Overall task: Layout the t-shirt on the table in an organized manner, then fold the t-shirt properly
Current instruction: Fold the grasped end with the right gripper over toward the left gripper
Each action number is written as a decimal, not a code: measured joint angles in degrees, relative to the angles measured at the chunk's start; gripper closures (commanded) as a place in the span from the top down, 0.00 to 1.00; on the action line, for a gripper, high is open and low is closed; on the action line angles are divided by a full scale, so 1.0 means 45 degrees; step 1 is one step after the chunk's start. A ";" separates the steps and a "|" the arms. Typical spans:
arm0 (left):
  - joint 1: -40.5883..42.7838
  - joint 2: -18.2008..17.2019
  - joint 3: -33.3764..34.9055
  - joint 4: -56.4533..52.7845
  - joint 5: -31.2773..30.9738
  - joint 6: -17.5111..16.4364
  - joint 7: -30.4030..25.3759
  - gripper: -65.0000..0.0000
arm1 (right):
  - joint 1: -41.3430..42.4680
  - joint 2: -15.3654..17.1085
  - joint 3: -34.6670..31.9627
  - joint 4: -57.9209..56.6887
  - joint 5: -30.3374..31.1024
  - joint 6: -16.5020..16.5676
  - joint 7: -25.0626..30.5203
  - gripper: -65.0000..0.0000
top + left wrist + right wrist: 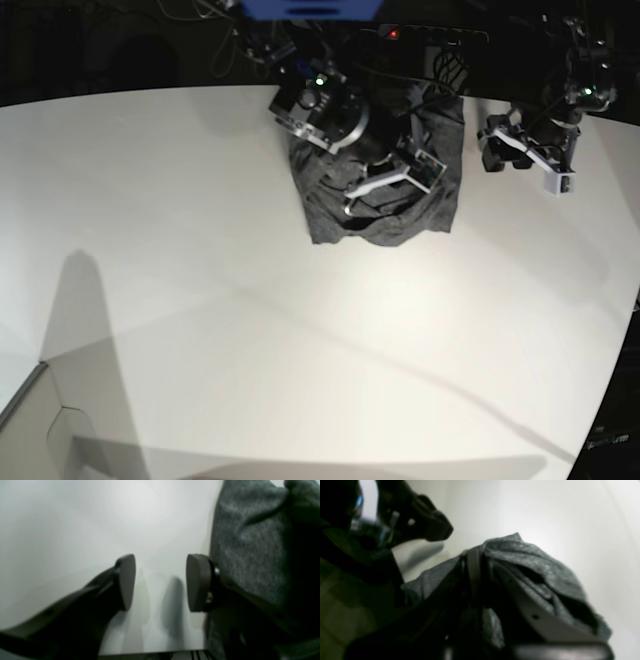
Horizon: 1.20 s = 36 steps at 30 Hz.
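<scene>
Near edge, bottom of base view: the table is a wide, bare white top with a curved rim; long grey shadows cross it, and a pale boxy corner shows at lower left.
Middle of base view: plain white surface, nothing lying on it.
Far centre, upper middle: the t-shirt lies bunched in a dark grey heap, touching the table's far edge.
Right gripper: over the heap, jaws closed down on a fold of the t-shirt; the right wrist view shows cloth gathered around the fingers.
Left gripper: upper right, just beside the heap, jaws spread apart and holding nothing; the left wrist view shows bare table between the pads, knit at the right.
Room, top strip: dark, with cables and a blue panel.
</scene>
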 measured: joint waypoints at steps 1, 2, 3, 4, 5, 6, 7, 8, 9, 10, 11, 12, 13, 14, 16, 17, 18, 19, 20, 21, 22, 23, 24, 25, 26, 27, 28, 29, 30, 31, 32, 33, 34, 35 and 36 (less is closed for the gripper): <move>-0.0010 -0.0029 0.0209 0.0000 0.0000 -0.0005 0.0005 0.49 | 0.0131 0.0000 0.0000 0.0000 0.0000 0.0000 0.0000 0.00; -0.0015 -0.0029 0.0476 0.0000 0.0000 -0.0010 0.0005 0.49 | 0.0282 -0.0005 0.0000 0.0000 0.0000 0.0000 0.0005 0.00; -0.0015 0.0010 0.0651 0.0000 -0.0005 -0.0019 0.0005 0.49 | 0.0374 -0.0005 0.0000 0.0005 0.0010 0.0000 0.0010 0.00; -0.0015 0.0053 0.0772 0.0000 0.0000 -0.0019 0.0005 0.49 | 0.0461 -0.0005 0.0000 0.0024 0.0005 0.0000 0.0058 0.00; -0.0010 0.0078 0.0865 0.0000 -0.0005 -0.0019 -0.0015 0.49 | 0.0495 0.0000 0.0000 0.0034 0.0029 0.0000 0.0209 0.00; -0.0005 0.0068 0.0918 0.0000 -0.0005 -0.0024 -0.0005 0.49 | 0.0505 0.0005 -0.0005 0.0034 0.0248 -0.0005 0.0384 0.00; -0.0010 0.0058 0.0957 0.0000 0.0000 -0.0019 -0.0015 0.49 | 0.0495 0.0010 -0.0102 0.0029 0.0495 0.0000 0.0602 0.00; -0.0015 0.0039 0.1010 0.0000 0.0000 -0.0019 -0.0024 0.49 | 0.0505 0.0010 -0.0214 -0.0010 0.0607 0.0000 0.0758 0.00; -0.0015 0.0024 0.1064 0.0000 0.0000 -0.0019 -0.0073 0.49 | 0.0544 0.0000 -0.0369 -0.0131 0.0690 0.0000 0.0865 0.00; -0.0015 0.0029 0.1093 0.0000 0.0000 -0.0019 -0.0083 0.49 | 0.0641 0.0005 -0.0583 -0.0325 0.0685 0.0000 0.0967 0.00; -0.0015 0.0034 0.1098 0.0000 -0.0005 -0.0019 -0.0097 0.49 | 0.0763 0.0000 -0.0845 -0.0602 0.0675 0.0000 0.1064 0.00; -0.0010 0.0029 0.1098 0.0000 -0.0005 -0.0019 -0.0107 0.49 | 0.0850 0.0000 -0.1088 -0.0879 0.0680 0.0000 0.1117 0.00; -0.0010 0.0005 0.1093 0.0000 -0.0005 -0.0019 -0.0097 0.49 | 0.0947 0.0005 -0.1375 -0.1156 0.0680 0.0000 0.1292 0.00; -0.0015 -0.0010 0.1098 0.0000 0.0000 -0.0019 -0.0092 0.49 | 0.1049 0.0044 -0.1666 -0.1443 0.0709 0.0000 0.1525 0.00; 0.0029 -0.0073 0.1093 0.0000 0.0092 -0.0019 -0.0141 0.49 | 0.1219 0.0083 -0.1909 -0.1919 0.0636 -0.0107 0.2025 0.00; 0.0029 -0.0083 0.1078 0.0000 0.0102 -0.0019 -0.0102 0.49 | 0.1350 0.0107 -0.1923 -0.2142 0.0709 -0.0112 0.2385 0.00; 0.0029 -0.0087 0.1020 0.0000 0.0083 -0.0019 -0.0078 0.49 | 0.1627 0.0107 -0.1928 -0.2565 0.0826 -0.0087 0.2531 0.00; 0.0039 -0.0068 0.1020 0.0000 0.0083 -0.0019 -0.0126 0.49 | 0.1807 0.0102 -0.1953 -0.2875 0.0685 -0.0010 0.2225 0.00; 0.0068 -0.0068 0.1020 0.0000 -0.0005 -0.0019 -0.0141 0.49 | 0.1865 0.0107 -0.1938 -0.3002 0.0568 -0.0044 0.2220 0.00; 0.0029 -0.0073 0.1020 0.0000 0.0000 -0.0019 -0.0078 0.49 | 0.1870 0.0131 -0.1919 -0.2997 0.0593 -0.0044 0.2429 0.00; 0.0024 -0.0073 0.1020 0.0000 -0.0005 -0.0015 -0.0053 0.49 | 0.1875 0.0107 -0.1919 -0.2997 0.0636 -0.0044 0.2555 0.00; 0.0044 -0.0068 0.1020 0.0000 -0.0034 -0.0015 -0.0049 0.49 | 0.1875 0.0058 -0.1928 -0.2992 0.0695 -0.0039 0.2555 0.00; 0.0107 -0.0068 0.1020 0.0000 -0.0053 -0.0024 -0.0146 0.49 | 0.1904 0.0044 -0.1977 -0.2992 0.0719 -0.0034 0.2550 0.00; 0.0141 -0.0073 0.1020 0.0019 -0.0087 -0.0015 -0.0146 0.49 | 0.1938 0.0039 -0.1982 -0.2992 0.0719 -0.0034 0.2535 0.00; 0.0151 -0.0073 0.1020 0.0063 -0.0049 -0.0019 -0.0092 0.49 | 0.1982 0.0044 -0.1977 -0.2992 0.0719 -0.0034 0.2545 0.00; 0.0214 -0.0078 0.1010 0.0107 -0.0049 -0.0019 -0.0092 0.49 | 0.2016 0.0039 -0.1977 -0.2992 0.0714 -0.0039 0.2540 0.00; 0.0296 -0.0078 0.1001 0.0185 -0.0049 -0.0015 -0.0087 0.49 | 0.2045 0.0039 -0.1967 -0.2987 0.0719 -0.0039 0.2550 0.00; 0.0423 -0.0102 0.0908 0.0262 -0.0063 -0.0019 0.0024 0.49 | 0.2064 0.0039 -0.1967 -0.2987 0.0714 -0.0034 0.2540 0.00; 0.0491 -0.0097 0.0675 0.0330 -0.0068 -0.0024 0.0063 0.49 | 0.2050 0.0039 -0.1967 -0.2987 0.0719 -0.0039 0.2545 0.00; 0.0529 -0.0107 0.0413 0.0374 -0.0044 -0.0019 0.0083 0.49 | 0.2045 0.0044 -0.1967 -0.2977 0.0714 -0.0029 0.2526 0.00; 0.0554 -0.0107 0.0131 0.0389 -0.0044 -0.0005 0.0092 0.49 | 0.2035 0.0044 -0.1972 -0.2977 0.0719 -0.0034 0.2531 0.00; 0.0554 -0.0117 -0.0087 0.0418 -0.0049 0.0015 0.0165 0.49 | 0.2011 0.0039 -0.1972 -0.2977 0.0719 -0.0034 0.2540 0.00; 0.0544 -0.0126 -0.0301 0.0471 -0.0063 0.0015 0.0544 0.49 | 0.2021 0.0039 -0.1967 -0.2973 0.0714 -0.0034 0.2535 0.00; 0.0495 -0.0117 -0.0520 0.0583 -0.0044 0.0010 0.1078 0.49 | 0.2035 0.0039 -0.1967 -0.2973 0.0714 -0.0039 0.2545 0.00; 0.0491 -0.0107 -0.0758 0.0690 -0.0058 0.0010 0.1326 0.49 | 0.2055 0.0039 -0.1953 -0.2973 0.0714 -0.0039 0.2540 0.00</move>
